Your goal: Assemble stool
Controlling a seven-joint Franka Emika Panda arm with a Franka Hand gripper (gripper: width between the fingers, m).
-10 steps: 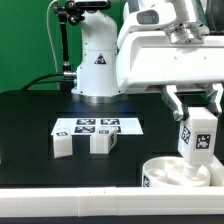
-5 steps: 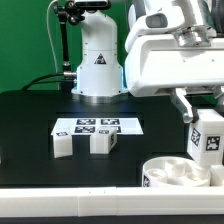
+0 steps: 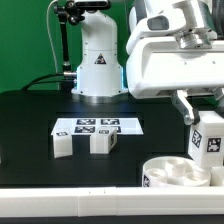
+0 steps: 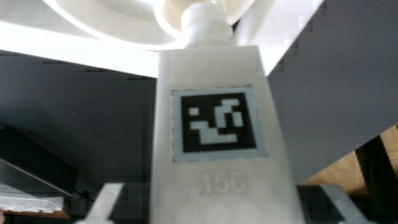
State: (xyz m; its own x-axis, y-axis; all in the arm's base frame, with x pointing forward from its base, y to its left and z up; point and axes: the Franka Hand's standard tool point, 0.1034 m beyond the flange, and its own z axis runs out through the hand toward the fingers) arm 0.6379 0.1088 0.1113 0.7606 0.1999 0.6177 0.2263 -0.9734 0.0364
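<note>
One leg block [image 3: 207, 141] clamped above the seat disc [image 3: 168, 176].
The gripper [image 3: 200, 118] fingers pinch it upright at the exterior view's right; two more leg blocks [image 3: 63, 144] [image 3: 102, 142] rest beside the marker board [image 3: 98, 126].

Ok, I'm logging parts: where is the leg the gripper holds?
At the exterior view's far right, the leg block hangs in the gripper over the seat disc, apart from the two loose leg blocks beside the marker board.
</note>
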